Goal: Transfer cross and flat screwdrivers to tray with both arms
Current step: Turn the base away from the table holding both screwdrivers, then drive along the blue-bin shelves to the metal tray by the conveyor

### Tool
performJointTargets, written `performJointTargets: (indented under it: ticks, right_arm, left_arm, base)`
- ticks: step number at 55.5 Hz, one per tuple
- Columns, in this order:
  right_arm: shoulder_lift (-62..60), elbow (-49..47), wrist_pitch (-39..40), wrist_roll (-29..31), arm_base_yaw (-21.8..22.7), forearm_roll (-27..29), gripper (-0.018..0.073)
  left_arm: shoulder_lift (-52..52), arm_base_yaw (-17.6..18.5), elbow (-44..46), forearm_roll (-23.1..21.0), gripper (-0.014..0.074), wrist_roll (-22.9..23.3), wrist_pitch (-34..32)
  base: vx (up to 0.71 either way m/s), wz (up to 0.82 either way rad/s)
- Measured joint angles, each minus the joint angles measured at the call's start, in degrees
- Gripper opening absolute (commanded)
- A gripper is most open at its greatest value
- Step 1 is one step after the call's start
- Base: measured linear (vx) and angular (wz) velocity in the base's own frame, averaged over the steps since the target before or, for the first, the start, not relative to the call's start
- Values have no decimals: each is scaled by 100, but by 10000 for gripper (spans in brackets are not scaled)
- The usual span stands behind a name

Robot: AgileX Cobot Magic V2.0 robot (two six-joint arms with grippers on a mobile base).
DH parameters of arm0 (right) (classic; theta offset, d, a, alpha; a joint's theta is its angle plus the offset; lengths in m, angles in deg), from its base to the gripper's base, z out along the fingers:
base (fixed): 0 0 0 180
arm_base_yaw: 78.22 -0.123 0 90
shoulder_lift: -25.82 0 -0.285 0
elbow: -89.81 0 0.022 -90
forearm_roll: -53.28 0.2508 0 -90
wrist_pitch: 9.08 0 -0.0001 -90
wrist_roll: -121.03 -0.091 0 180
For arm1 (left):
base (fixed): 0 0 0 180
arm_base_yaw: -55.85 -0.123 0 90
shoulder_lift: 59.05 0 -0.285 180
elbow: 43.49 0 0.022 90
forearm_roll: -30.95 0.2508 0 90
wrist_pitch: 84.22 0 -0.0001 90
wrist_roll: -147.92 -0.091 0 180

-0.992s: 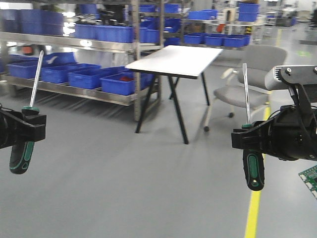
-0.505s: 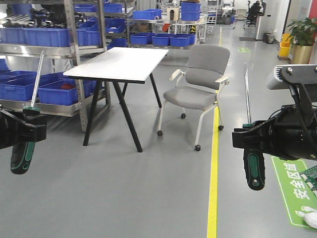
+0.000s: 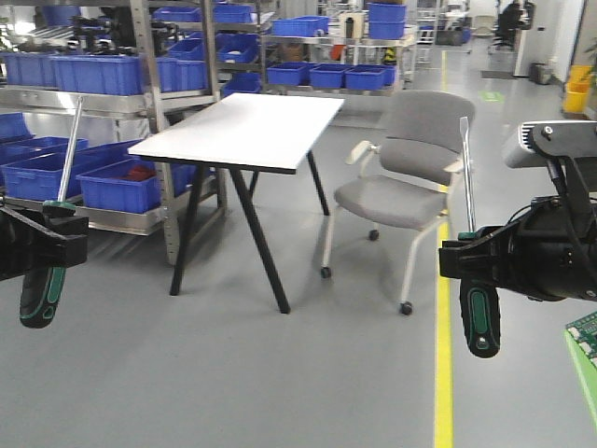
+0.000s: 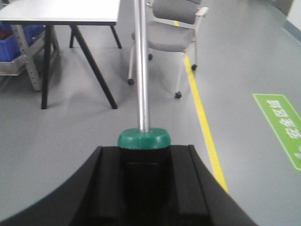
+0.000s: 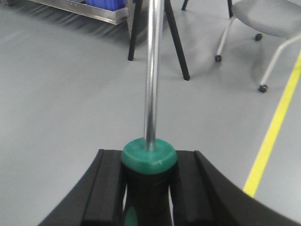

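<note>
Between the closed jaws of your left pincer (image 3: pixel 42 238), one screwdriver (image 3: pixel 42 294) stands shaft-up, handle hanging below. Your right pincer (image 3: pixel 476 264) clamps the other screwdriver (image 3: pixel 480 322) likewise. No tray is in view; carry both upright, gripped firmly.

I see a smooth grey floor (image 3: pixel 233 373) marked with a painted yellow line (image 3: pixel 443 373), and standing on it a white rectangular table with black splayed legs (image 3: pixel 247 131), a grey padded armchair on castors (image 3: pixel 387 201) and steel shelving racks (image 3: pixel 93 100) loaded with blue plastic bins (image 3: pixel 112 73).
</note>
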State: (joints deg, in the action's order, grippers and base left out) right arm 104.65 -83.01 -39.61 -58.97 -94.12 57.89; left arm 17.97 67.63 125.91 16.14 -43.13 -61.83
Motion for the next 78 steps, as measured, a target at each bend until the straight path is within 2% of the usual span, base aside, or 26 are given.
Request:
performJointTargets:
  ticks: [78]
  right_arm:
    - [0, 0, -44, 0, 0, -8, -8]
  left_arm:
    - [0, 0, 0, 0, 0, 0, 3]
  base:
    - [57, 52]
